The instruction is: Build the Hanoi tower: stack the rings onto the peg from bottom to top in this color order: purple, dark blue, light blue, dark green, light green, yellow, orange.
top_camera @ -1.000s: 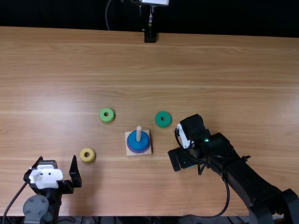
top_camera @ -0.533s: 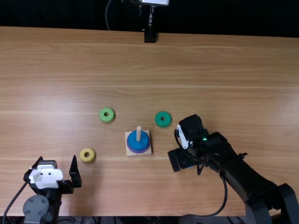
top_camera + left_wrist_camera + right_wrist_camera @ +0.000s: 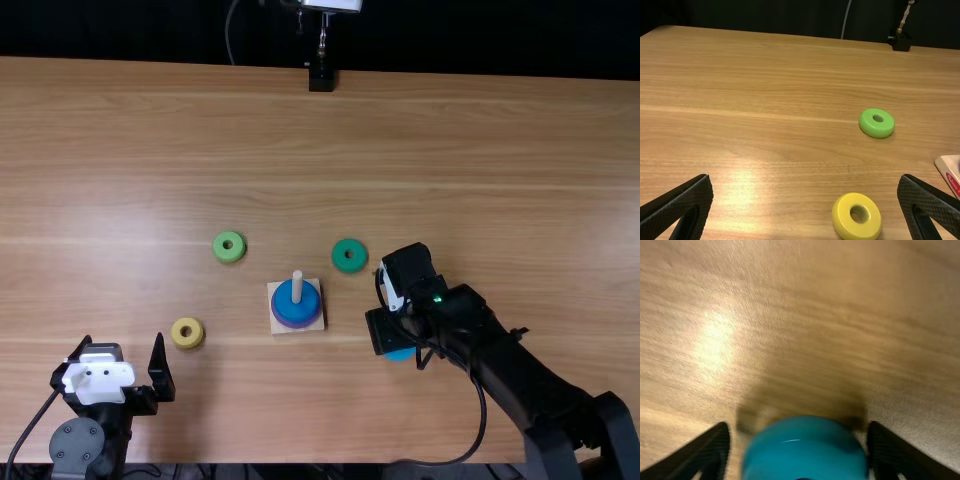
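Note:
In the top view my right gripper (image 3: 386,331) is low over the light blue ring (image 3: 401,354), right of the peg (image 3: 297,287). The right wrist view has the light blue ring (image 3: 805,452) between the fingers of my right gripper (image 3: 799,440); they stand narrowly open, with a slim gap at one side. On the peg's base (image 3: 283,327), the dark blue ring (image 3: 296,303) lies over the purple ring (image 3: 300,324). My left gripper (image 3: 120,368), bottom left, is open and holds nothing; so it appears in its wrist view, the left gripper (image 3: 805,200).
The dark green ring (image 3: 349,255) lies behind and right of the base. Farther left are the light green ring (image 3: 229,247) and the yellow ring (image 3: 187,333), the latter nearest my left gripper. A black stand (image 3: 321,78) is at the table's far edge.
My right gripper's visible finger has shifted slightly right and away from the near edge, and more of the light blue ring shows beside it. The left arm and the stack have stayed still.

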`<control>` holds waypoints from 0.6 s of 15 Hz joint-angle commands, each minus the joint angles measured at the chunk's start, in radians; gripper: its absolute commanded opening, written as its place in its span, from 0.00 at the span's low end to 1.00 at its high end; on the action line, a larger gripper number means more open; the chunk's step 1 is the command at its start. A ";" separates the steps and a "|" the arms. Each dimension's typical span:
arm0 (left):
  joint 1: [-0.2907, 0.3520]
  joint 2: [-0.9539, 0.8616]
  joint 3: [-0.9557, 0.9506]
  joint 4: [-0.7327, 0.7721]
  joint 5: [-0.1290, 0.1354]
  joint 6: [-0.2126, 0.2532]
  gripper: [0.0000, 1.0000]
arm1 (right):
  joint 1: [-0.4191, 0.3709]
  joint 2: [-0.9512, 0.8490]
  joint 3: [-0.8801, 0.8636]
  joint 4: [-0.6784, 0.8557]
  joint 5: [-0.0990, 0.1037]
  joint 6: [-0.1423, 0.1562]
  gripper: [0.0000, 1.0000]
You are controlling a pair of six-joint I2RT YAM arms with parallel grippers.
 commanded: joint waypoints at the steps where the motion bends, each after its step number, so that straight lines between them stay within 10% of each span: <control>1: 0.003 -0.012 -0.105 -0.083 -0.006 0.004 1.00 | 0.001 0.004 -0.012 0.000 0.007 0.013 0.00; 3: 0.003 -0.012 -0.105 -0.083 -0.006 0.004 1.00 | 0.002 0.001 -0.008 -0.008 0.009 0.010 0.00; 4: 0.003 -0.012 -0.105 -0.083 -0.006 0.004 1.00 | 0.001 -0.001 -0.008 0.000 0.011 0.013 0.39; 5: 0.003 -0.012 -0.105 -0.083 -0.006 0.004 1.00 | 0.001 0.002 -0.006 0.000 0.015 0.011 0.99; 9: 0.003 -0.012 -0.105 -0.083 -0.006 0.004 1.00 | 0.002 -0.001 -0.015 -0.017 0.050 0.015 1.00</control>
